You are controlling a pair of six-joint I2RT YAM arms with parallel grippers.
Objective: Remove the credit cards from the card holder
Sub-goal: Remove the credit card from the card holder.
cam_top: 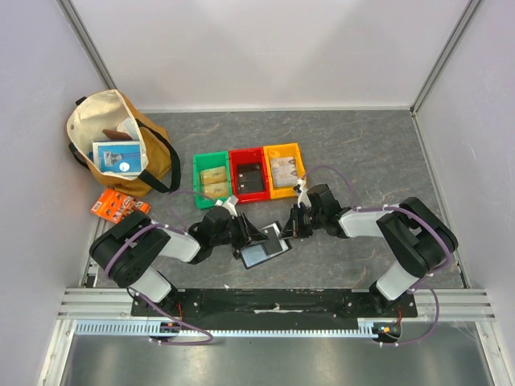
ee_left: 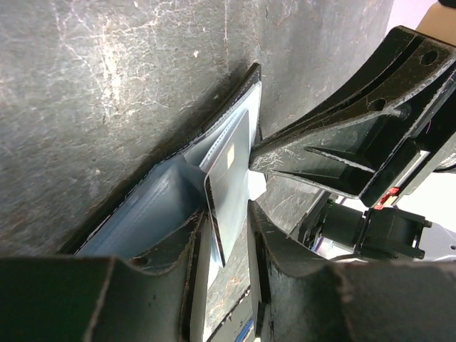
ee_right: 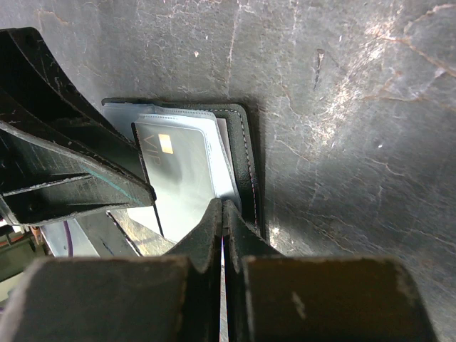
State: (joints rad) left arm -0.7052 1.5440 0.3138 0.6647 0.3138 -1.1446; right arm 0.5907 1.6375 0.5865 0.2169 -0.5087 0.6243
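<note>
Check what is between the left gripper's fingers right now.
A grey card with a gold chip, partly out of the card holder, stands between the parted jaws of the left gripper. The left wrist view shows it.

The card holder (cam_top: pixel 261 251) lies open on the table (cam_top: pixel 362 153), just beyond the arm bases. The left gripper (cam_top: pixel 248 235) meets it from 9 o'clock, the right gripper (cam_top: pixel 290 228) from 2 o'clock. A card (ee_left: pixel 228 171) stands partly out of the holder's pocket, in the gap between the left gripper's fingers (ee_left: pixel 178 249). The right gripper's tips sit at the holder's rim, beside that card.

At 12 o'clock from the holder stands a row of three bins (cam_top: pixel 249 175), side by side and touching, each with flat items in it. At 10 o'clock a bag (cam_top: pixel 96 121) sits with a box (cam_top: pixel 119 157) in it. Some packets (cam_top: pixel 117 207) lie at the bag's 6 o'clock.
</note>
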